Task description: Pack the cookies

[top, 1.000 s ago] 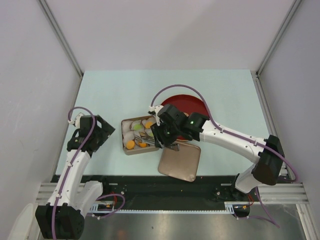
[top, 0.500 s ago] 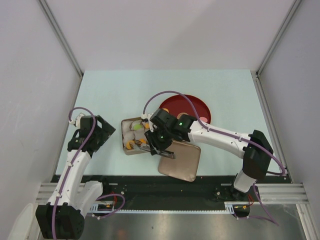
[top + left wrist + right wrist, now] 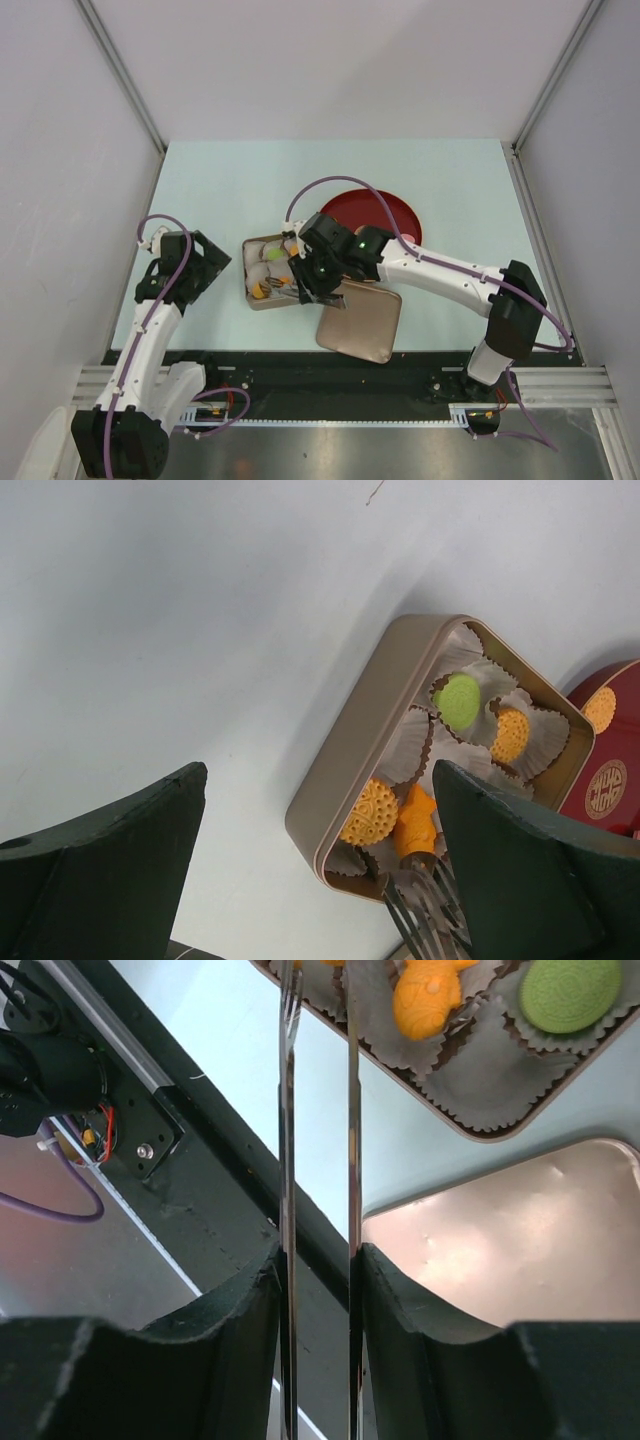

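A tan tin [image 3: 247, 285] holds the cookies in white paper cups. In the left wrist view I see a green one [image 3: 459, 700], a round orange one [image 3: 371, 812], another orange one [image 3: 511, 734] and an orange fish-shaped one [image 3: 415, 825]. My right gripper [image 3: 314, 282] is shut on metal tongs [image 3: 290, 1150]. The tong tips reach into the tin's near corner beside the fish-shaped cookie [image 3: 428, 998], with nothing seen between them. A green cookie [image 3: 568, 992] lies further along. My left gripper [image 3: 207, 262] hangs open to the left of the tin, holding nothing.
The tin's lid [image 3: 360, 322] lies flat just right of the tin, near the table's front edge. Behind it sits a dark-red plate [image 3: 385, 212], which carries an orange cookie [image 3: 600, 708] and a patterned one [image 3: 606, 786]. The black rail [image 3: 200, 1200] runs along the front.
My right arm has swung left and shifted the tongs slightly left over the tin's near part. The tongs have narrowed slightly. The left arm has stayed still.
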Controlling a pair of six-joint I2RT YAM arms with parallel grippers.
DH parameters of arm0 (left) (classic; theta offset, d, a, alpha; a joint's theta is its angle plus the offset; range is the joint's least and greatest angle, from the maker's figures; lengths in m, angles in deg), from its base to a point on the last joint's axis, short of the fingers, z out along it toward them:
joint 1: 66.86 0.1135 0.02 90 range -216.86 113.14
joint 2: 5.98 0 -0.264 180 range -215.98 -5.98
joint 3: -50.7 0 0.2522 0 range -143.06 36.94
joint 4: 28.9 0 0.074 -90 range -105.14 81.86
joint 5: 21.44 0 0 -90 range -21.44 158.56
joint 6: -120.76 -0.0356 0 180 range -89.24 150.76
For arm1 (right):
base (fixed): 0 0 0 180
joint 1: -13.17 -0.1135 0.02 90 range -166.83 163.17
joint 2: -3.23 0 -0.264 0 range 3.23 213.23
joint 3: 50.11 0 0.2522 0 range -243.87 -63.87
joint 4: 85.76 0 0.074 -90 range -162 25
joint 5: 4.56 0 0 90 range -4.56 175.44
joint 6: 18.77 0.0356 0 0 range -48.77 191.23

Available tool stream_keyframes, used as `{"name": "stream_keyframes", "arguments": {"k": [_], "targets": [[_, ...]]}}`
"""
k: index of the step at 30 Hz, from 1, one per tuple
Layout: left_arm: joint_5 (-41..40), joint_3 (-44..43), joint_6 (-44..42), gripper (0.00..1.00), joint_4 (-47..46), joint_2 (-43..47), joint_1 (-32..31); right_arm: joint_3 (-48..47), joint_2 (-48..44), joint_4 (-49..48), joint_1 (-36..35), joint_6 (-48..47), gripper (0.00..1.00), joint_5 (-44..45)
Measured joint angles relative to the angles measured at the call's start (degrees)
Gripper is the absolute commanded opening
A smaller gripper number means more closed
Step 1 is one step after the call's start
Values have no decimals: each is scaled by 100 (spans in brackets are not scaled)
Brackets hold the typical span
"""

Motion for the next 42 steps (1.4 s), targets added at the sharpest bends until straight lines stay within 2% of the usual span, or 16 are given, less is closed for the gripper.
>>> {"name": "stream_keyframes", "arguments": {"k": [14, 42], "targets": [[92, 7, -4, 100, 0, 15, 0, -538, 120, 326, 219, 9, 42, 144], [98, 94, -9, 100, -22, 17, 0, -557, 538, 334, 275, 184, 42, -216]]}}
